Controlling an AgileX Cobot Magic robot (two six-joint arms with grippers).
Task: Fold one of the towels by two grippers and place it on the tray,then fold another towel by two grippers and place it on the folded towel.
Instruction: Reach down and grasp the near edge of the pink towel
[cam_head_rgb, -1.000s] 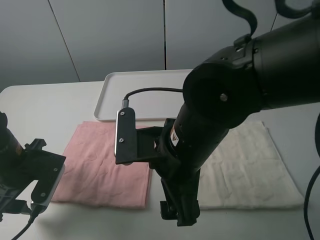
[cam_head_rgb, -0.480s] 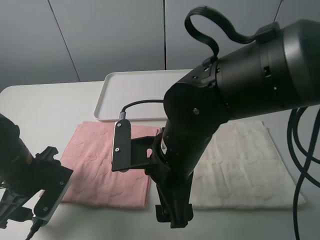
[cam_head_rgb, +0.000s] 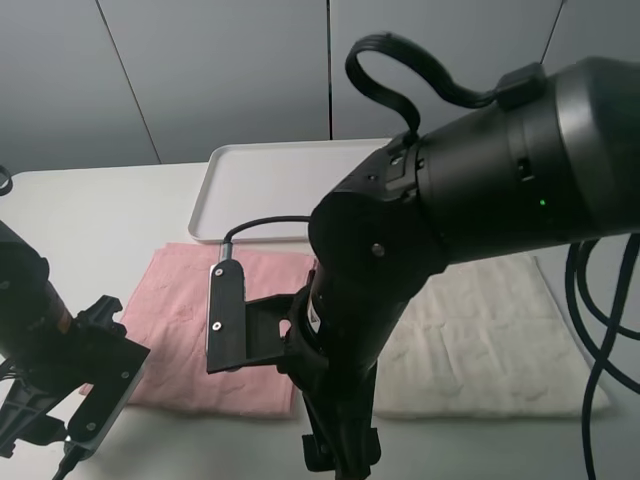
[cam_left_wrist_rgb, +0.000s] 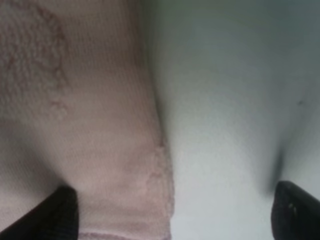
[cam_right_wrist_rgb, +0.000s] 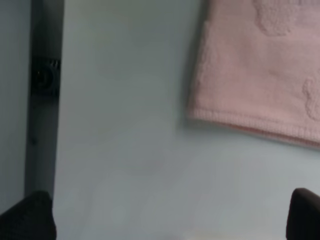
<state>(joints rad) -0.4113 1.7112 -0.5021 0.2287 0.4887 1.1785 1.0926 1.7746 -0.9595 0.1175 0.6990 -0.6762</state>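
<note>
both arms had dropped lower and drawn in toward the near edge of the pink towel (cam_head_rgb: 190, 320) over the last second. the right gripper (cam_head_rgb: 340, 458) had slid left and down to the towel's near right corner, and the left gripper (cam_left_wrist_rgb: 177, 215) had come in at the near left corner. that read as the approach for the first fold, with nothing grasped yet: jaws on both stood wide apart and empty.

in the left wrist view the towel's corner lay between the fingers (cam_left_wrist_rgb: 52, 215), closer to one. in the right wrist view the corner sat just ahead of the fingers, with only bare table (cam_right_wrist_rgb: 125, 165) between them.

the pink towel lay flat and unfolded on the table, just in front of the tray (cam_head_rgb: 260, 165). the cream towel (cam_head_rgb: 480, 330) lay flat to the right, its left part hidden by the right arm, so whether the towels touched could not be told. the table's front edge ran close by the right gripper, leaving little room there; the way toward the tray looked open.
</note>
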